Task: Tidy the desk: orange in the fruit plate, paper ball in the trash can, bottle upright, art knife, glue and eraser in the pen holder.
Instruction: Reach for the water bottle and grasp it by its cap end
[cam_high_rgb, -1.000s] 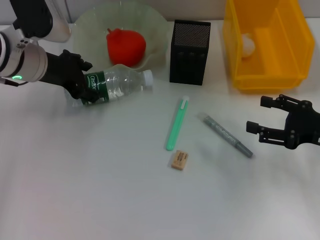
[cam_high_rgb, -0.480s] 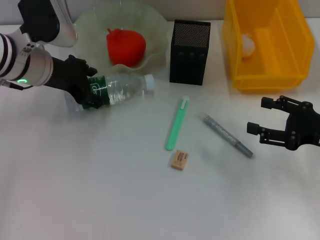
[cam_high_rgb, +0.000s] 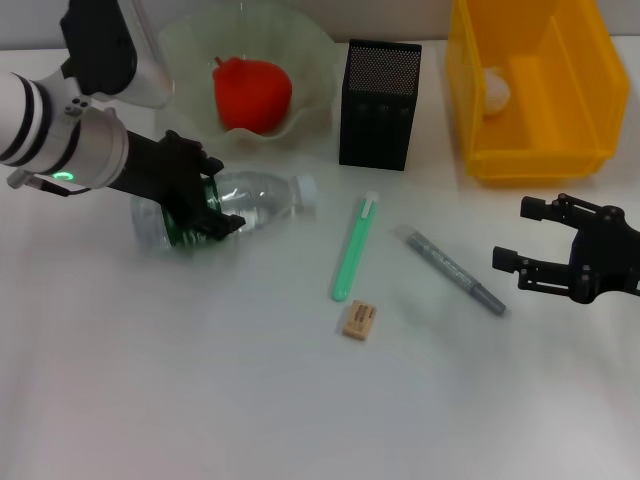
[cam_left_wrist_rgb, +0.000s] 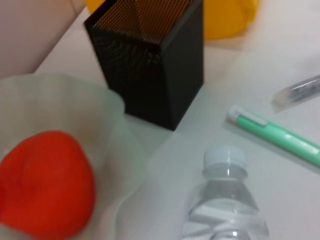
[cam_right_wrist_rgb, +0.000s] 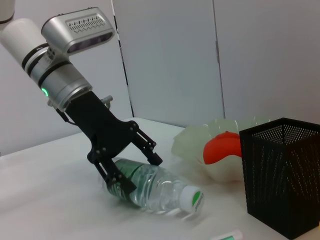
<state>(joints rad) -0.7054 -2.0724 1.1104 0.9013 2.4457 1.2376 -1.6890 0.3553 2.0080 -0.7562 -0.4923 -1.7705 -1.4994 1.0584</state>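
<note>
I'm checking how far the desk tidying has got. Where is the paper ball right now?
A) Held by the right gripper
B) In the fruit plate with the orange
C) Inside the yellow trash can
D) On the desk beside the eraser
C: the head view shows the white paper ball lying inside the yellow trash can, while the right gripper hangs open and empty over the desk.

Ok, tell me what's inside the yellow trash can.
In the head view, the trash can holds the white paper ball, lying against its inner wall on the pen holder side. The near wall hides part of the floor, so anything there cannot be seen.
</note>
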